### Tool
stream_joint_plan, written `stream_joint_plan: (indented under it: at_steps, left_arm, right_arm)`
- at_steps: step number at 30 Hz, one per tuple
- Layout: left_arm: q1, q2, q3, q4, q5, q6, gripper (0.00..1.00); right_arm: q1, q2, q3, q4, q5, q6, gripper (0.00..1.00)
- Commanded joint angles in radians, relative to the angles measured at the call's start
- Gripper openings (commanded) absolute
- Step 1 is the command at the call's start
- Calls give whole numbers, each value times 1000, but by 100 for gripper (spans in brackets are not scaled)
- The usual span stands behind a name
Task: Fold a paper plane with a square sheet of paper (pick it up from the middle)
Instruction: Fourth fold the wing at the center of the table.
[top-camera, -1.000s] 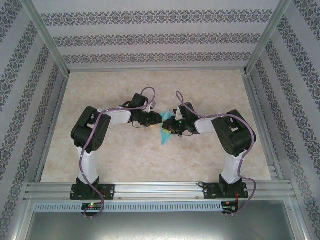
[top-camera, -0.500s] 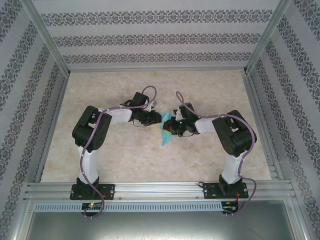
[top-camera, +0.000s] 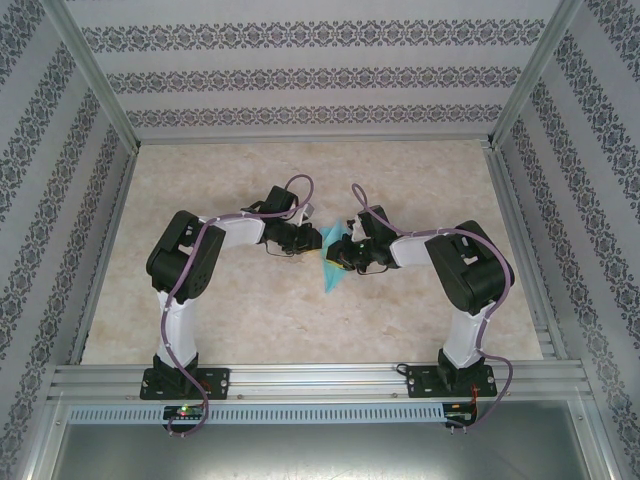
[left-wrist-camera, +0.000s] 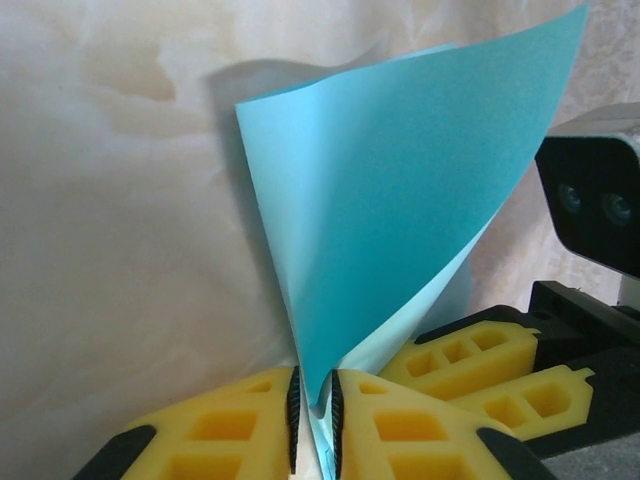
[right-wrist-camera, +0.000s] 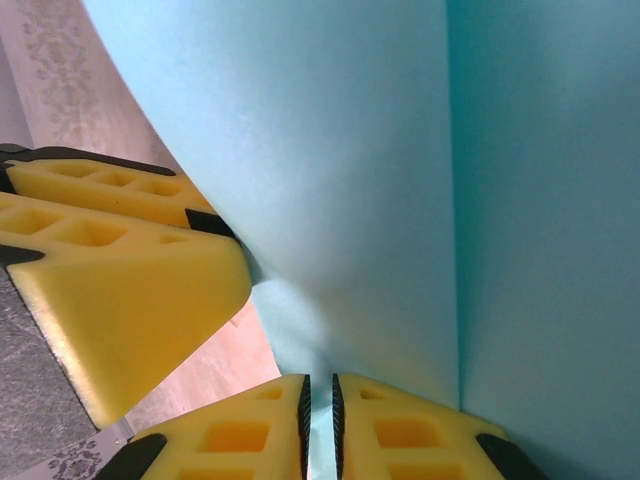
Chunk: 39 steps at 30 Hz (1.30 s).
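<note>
The turquoise sheet of paper (top-camera: 328, 272) is folded into a narrow pointed paper-plane shape and hangs between both grippers over the middle of the table, its tip toward the near edge. My left gripper (top-camera: 311, 240) comes at it from the left. In the left wrist view the left gripper (left-wrist-camera: 315, 405) is closing on the lower folded edge of the paper (left-wrist-camera: 400, 200), whose flaps spread upward. My right gripper (top-camera: 344, 252) meets it from the right. In the right wrist view the right gripper (right-wrist-camera: 320, 410) is shut on a paper (right-wrist-camera: 400, 200) edge.
The marble-patterned tabletop (top-camera: 300, 170) is bare around the arms, with patterned walls on three sides and an aluminium rail (top-camera: 320, 378) at the near edge. The right gripper's yellow fingers (left-wrist-camera: 470, 360) sit right beside the left's, and the left's fingers (right-wrist-camera: 110, 260) crowd the right wrist view.
The left gripper's jaws are closing onto the paper. The paper's upper flap now stands out more between the two grippers. The right gripper has kept its hold.
</note>
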Motion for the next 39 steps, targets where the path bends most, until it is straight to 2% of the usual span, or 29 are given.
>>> stream_joint_plan:
  at_steps: [1,9,19,31,39]
  left_arm:
    - [5,14,24,24,32,-6,18]
    - [4,21,29,32,42,-8,14]
    - [4,33,39,40,60,-2,2]
    - [3,43,52,26,72,22,1]
    - [4,44,63,-1,74,48,1]
  right_arm:
    - [10,-25,-7,-19,16,-22,16]
    - [10,-34,-10,-20,17,-25,16]
    - [12,-78,-8,-55,37,-41,20]
    - [-31,-147,48,-263,158,-175,23]
    - [-80,-106,109,-276,156,-219,22]
